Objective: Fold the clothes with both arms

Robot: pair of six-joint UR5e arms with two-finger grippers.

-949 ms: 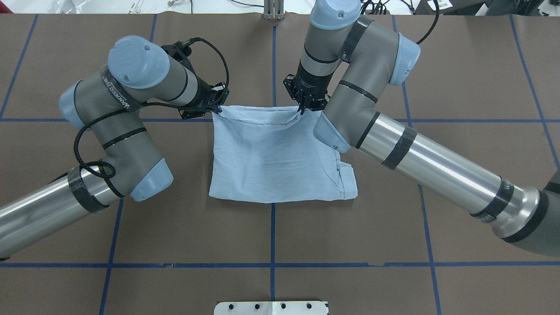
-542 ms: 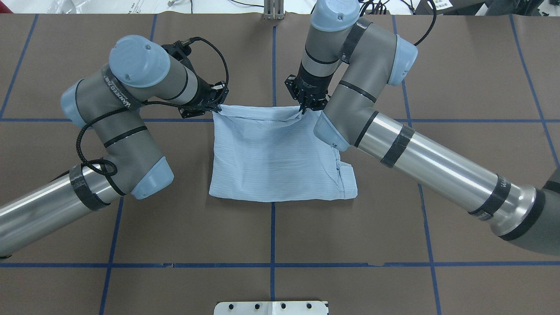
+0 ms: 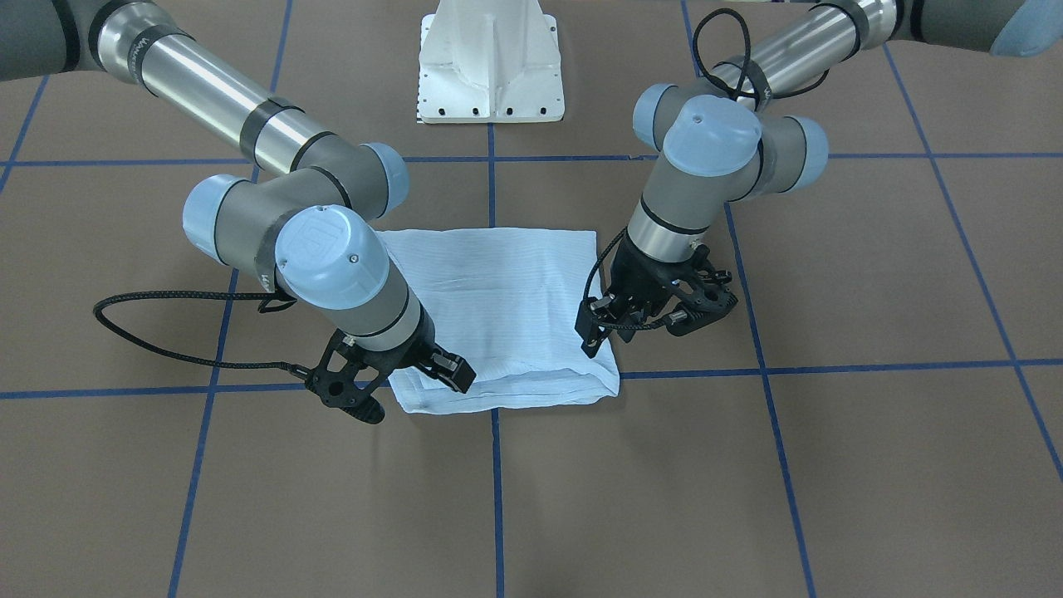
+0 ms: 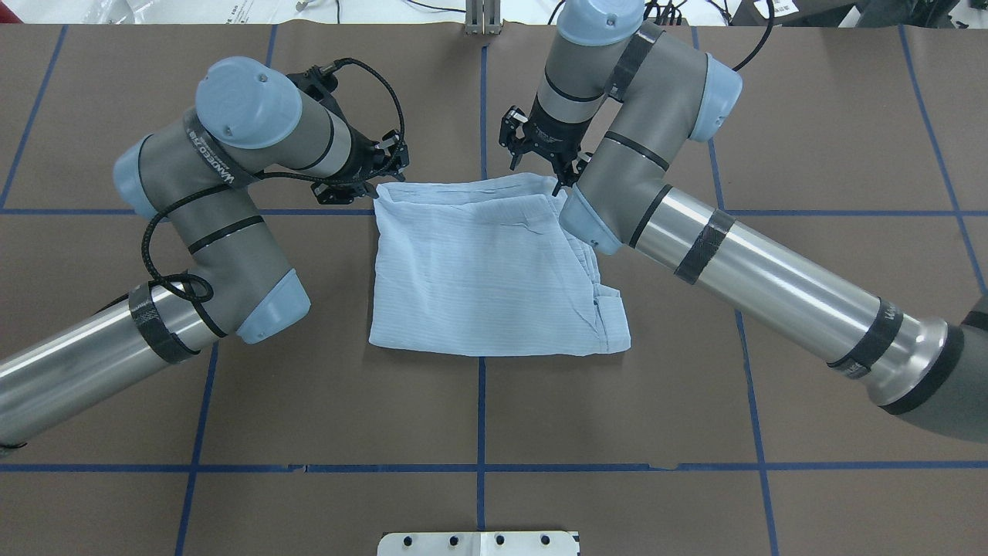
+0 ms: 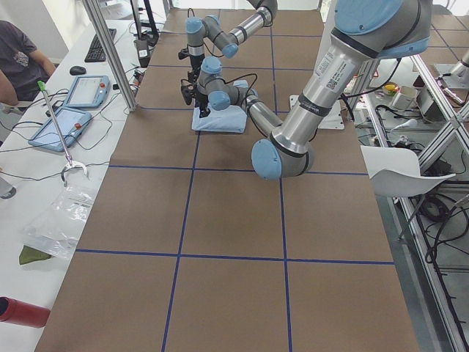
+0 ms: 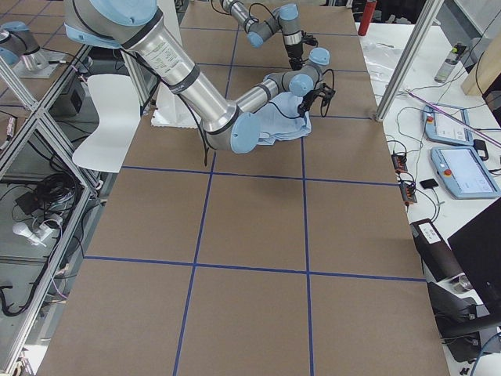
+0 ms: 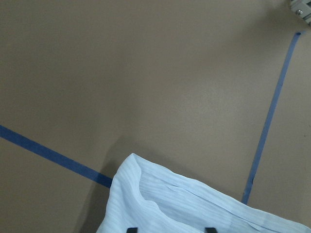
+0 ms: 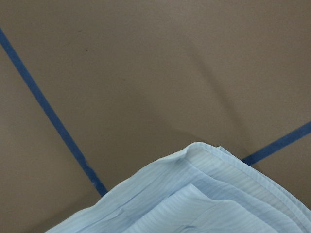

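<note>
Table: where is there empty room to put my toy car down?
The best bare patch of table lies between the shirt and the white plate at the robot's base. It is crowded along the shirt's far edge, where the left gripper and the right gripper hover.

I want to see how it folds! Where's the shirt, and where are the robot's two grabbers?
shirt (image 4: 486,270), overhead view, middle of the folded cloth.
left gripper (image 4: 367,176), overhead view, midway between its open fingertips.
right gripper (image 4: 540,164), overhead view, midway between its open fingertips.
</note>
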